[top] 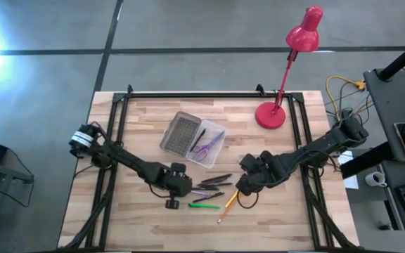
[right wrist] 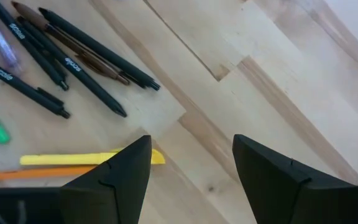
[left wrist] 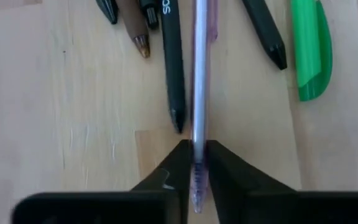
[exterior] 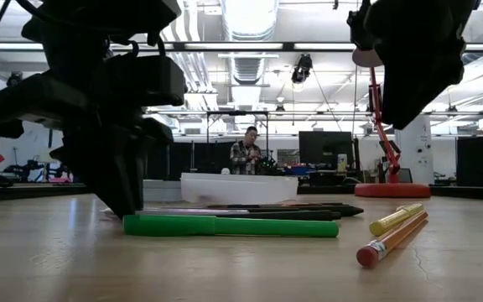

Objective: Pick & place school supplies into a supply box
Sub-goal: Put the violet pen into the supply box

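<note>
Several dark pens (top: 213, 181) and a clear purplish pen (left wrist: 199, 74) lie in a loose bunch at the table's middle. A green pen (top: 204, 205), a yellow pen (right wrist: 73, 159) and an orange pencil (exterior: 392, 239) lie nearer the front edge. The supply box (top: 209, 144) stands open behind them, its ribbed lid (top: 178, 133) folded out, purple scissors (top: 202, 149) inside. My left gripper (left wrist: 196, 171) sits low at the bunch's left end, shut on the purplish pen. My right gripper (right wrist: 191, 155) hovers open to the right of the pens, above the yellow pen's end. My left gripper pinches the clear purplish pen near its left end (left wrist: 196, 163) between its two fingertips. It comes from the table's left and points nearly straight down, and the fingers lie along the pen. The pen's far part lies on the wood among the dark pens.
A red desk lamp (top: 271, 112) stands at the table's far right, its head beyond the far edge. A black frame rail (top: 209, 95) runs along the far edge. Bare wood lies near the front edge and left of the box. A person (exterior: 246, 155) shows far behind the table.
</note>
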### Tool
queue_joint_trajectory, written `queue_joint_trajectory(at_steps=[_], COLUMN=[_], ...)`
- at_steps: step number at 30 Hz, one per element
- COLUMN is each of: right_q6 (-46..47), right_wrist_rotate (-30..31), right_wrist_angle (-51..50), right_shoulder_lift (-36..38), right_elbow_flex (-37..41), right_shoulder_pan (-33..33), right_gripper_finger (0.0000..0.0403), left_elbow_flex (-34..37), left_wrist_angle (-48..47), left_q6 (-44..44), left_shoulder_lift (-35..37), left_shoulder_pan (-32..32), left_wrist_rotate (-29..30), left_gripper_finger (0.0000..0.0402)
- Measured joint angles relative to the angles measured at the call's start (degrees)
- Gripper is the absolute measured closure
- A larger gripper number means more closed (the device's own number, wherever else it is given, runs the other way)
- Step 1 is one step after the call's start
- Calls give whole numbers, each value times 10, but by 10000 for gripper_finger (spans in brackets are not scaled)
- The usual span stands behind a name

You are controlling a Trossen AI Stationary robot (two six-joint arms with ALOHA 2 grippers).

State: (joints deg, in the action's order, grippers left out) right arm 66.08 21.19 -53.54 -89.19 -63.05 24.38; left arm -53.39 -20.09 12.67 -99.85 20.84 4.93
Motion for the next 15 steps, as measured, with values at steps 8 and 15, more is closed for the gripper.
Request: queue_joint_trajectory(at_steps=[8, 15], right_q6=[2, 113], right_wrist_rotate=[0, 39], right_wrist_angle=[-5, -33], right_shoulder_lift=[0, 14], right_elbow_flex=[-3, -3], right_shoulder_pan=[2, 2], right_gripper_finger=[183, 183], left_elbow_flex=[8, 16], left_wrist_angle=[-88, -76], left_q6=[65, 311], left_shoulder_lift=[61, 204], left_shoulder_pan=[14, -11], left_wrist_rotate=[-33, 17], left_gripper_finger=[390, 392])
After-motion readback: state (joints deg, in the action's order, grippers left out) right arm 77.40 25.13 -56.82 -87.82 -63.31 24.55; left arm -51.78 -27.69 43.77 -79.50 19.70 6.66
